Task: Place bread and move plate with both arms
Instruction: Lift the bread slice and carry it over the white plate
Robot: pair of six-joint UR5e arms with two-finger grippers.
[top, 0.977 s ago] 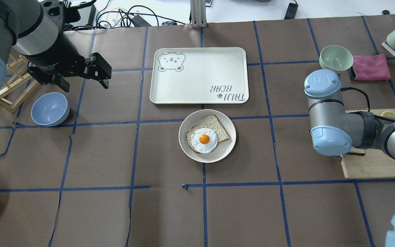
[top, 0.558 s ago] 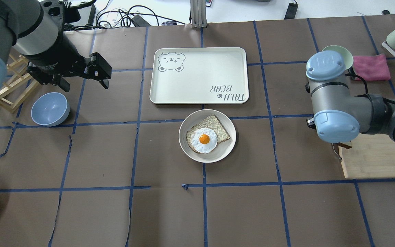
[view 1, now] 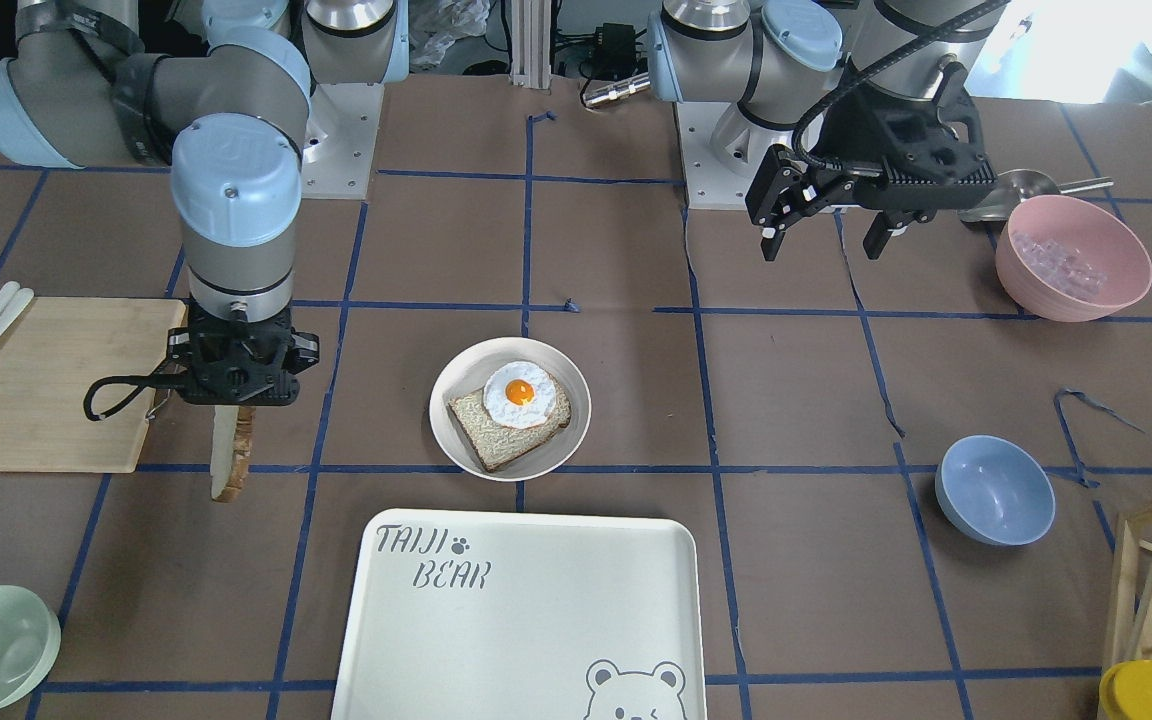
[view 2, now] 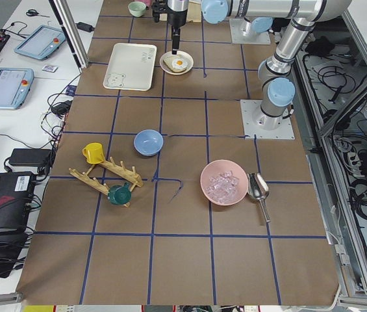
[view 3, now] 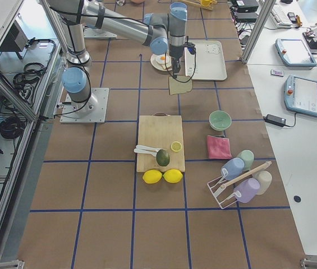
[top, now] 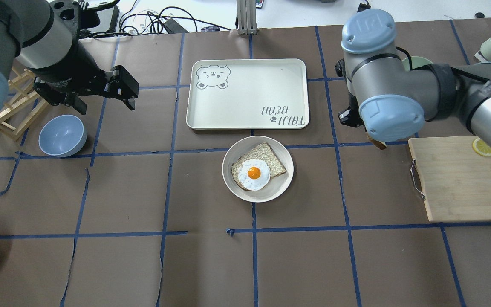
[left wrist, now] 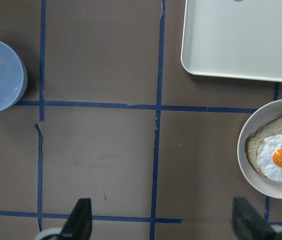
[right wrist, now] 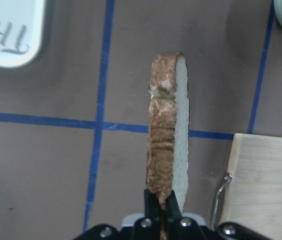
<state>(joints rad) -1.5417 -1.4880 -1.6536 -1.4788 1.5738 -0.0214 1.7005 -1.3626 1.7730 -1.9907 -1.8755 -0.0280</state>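
My right gripper is shut on the bread, a plain slice hanging on edge above the brown table. The bread hangs between the cutting board and the plate. In the overhead view only a crust corner of the bread shows under the right arm. The round off-white plate sits mid-table and carries a squarer slice with a fried egg. The plate lies just in front of the tray. My left gripper hangs open and empty well to the plate's left; its wrist view shows the plate at the right edge.
The white TAIJI BEAR tray lies just beyond the plate. A wooden cutting board with a lemon slice lies at the right. A blue bowl and a wooden rack stand at the left, a pink bowl nearer the base.
My right arm has swung off the cutting board, away from the robot and towards the plate, with the bread in its gripper. The left arm has not moved.
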